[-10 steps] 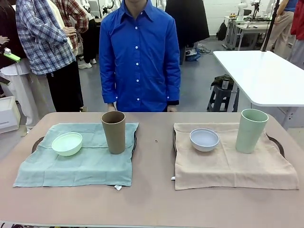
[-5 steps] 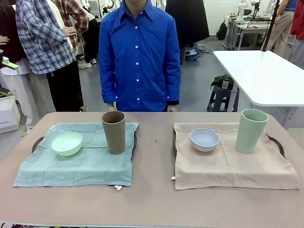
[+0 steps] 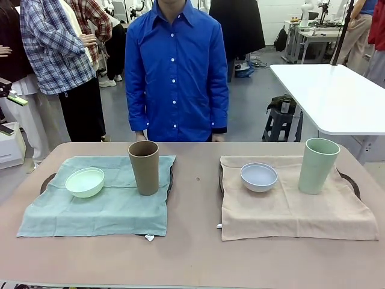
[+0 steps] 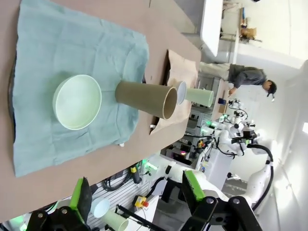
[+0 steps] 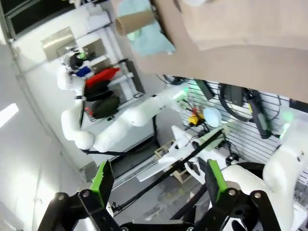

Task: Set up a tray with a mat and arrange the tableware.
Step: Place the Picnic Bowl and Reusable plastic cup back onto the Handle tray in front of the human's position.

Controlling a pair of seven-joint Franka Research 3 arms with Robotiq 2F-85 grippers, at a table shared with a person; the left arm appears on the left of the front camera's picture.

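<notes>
Two trays sit on the bench, each under a soft cloth mat: the teal mat carries the mint bowl and tan-brown cup, the beige mat the pale blue-white bowl and pale green cup. All four look matte and smooth. Left tool and right tool are both released, empty. Any final nudge should press low on the tall cups, which likely tip easily.

Robotics lab: robot arm, white worktables, onlookers.
</notes>
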